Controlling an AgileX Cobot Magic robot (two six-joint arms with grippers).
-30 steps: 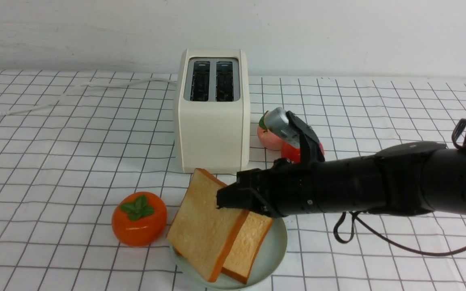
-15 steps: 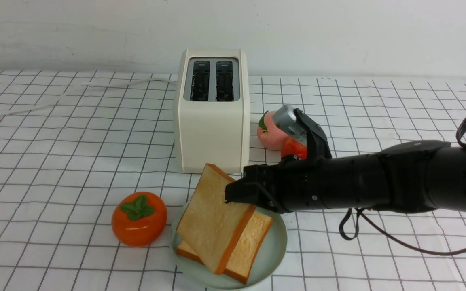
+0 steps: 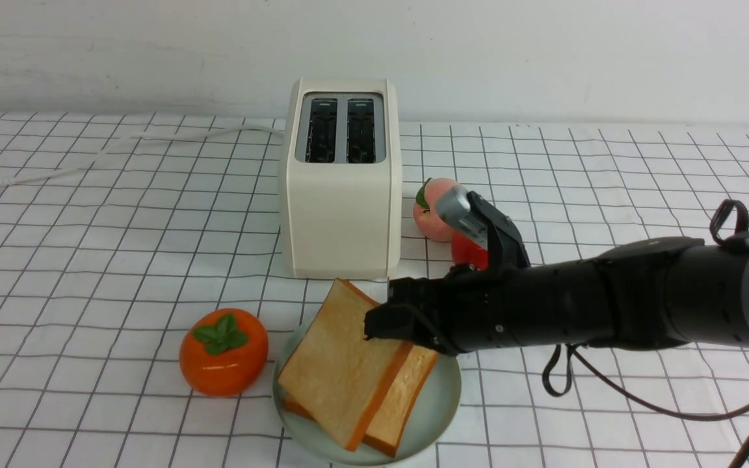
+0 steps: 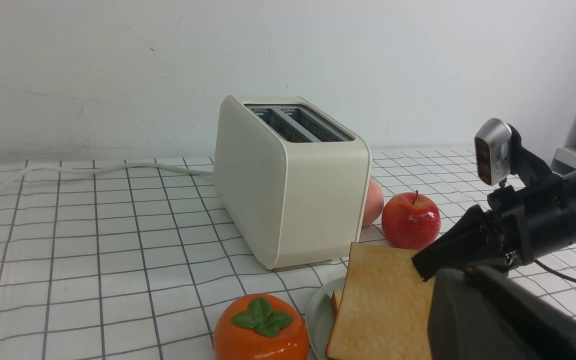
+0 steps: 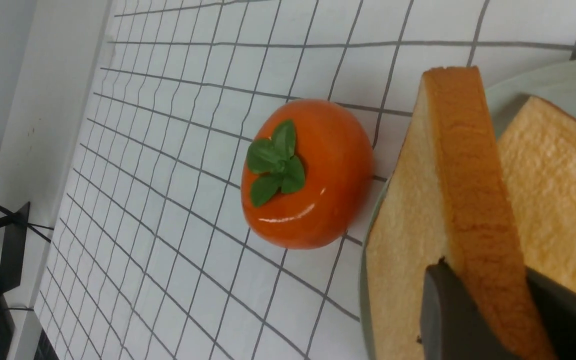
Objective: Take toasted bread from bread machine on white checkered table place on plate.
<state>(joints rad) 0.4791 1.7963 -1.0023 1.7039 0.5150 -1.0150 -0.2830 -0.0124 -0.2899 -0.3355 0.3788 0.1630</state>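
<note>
Front view high, facing wall; wrist views low, close; all share persimmon point(image 3: 223, 351).

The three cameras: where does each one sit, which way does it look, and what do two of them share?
Front view: between the arms, facing the wall; shows the bread machine, the plate and the right hand around the upper toasted bread.
Left wrist view: low on the left arm, facing bread machine and wall; a dark part of its own arm fills one corner.
Right wrist view: on the right arm, looking along its fingers toward the persimmon.
Shared: all three show persimmon and bread.
</note>
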